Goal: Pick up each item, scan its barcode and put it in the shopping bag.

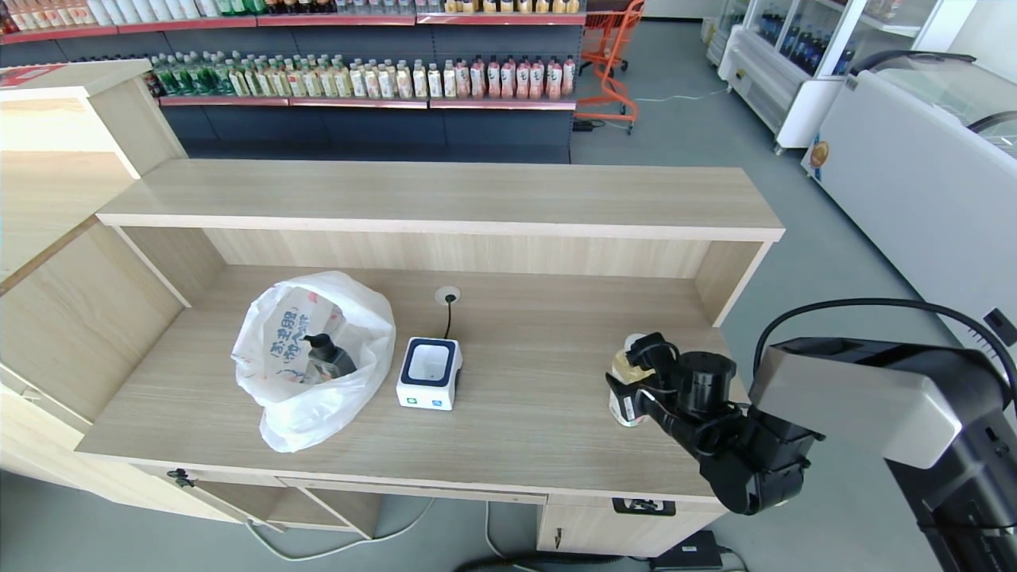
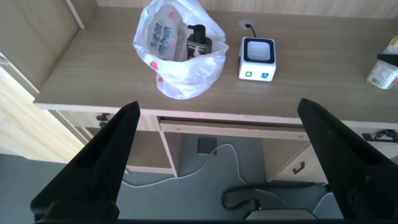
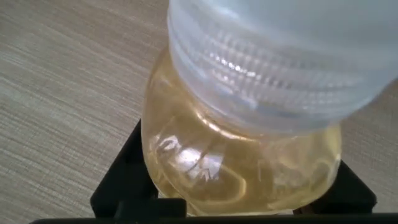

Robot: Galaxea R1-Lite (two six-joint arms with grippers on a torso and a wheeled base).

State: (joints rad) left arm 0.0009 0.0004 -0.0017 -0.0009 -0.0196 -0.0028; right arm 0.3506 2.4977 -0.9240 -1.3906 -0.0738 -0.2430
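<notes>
R fingers (image 1: pixel 653 348) tight on bottle (image 1: pixel 626 369), counter (image 1: pixel 524 397) R end; L fingers (image 2: pixel 106 162) wide apart

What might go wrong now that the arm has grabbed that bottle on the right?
1. The right gripper holds the bottle by its smooth, rounded body near the counter's right end. A slip while lifting might send it off the edge.
2. The scanner stands between the bottle and the shopping bag; a low carry may knock it.
3. The bag is soft and slumped, with a pump bottle already inside, so the bottle may catch the rim.
</notes>
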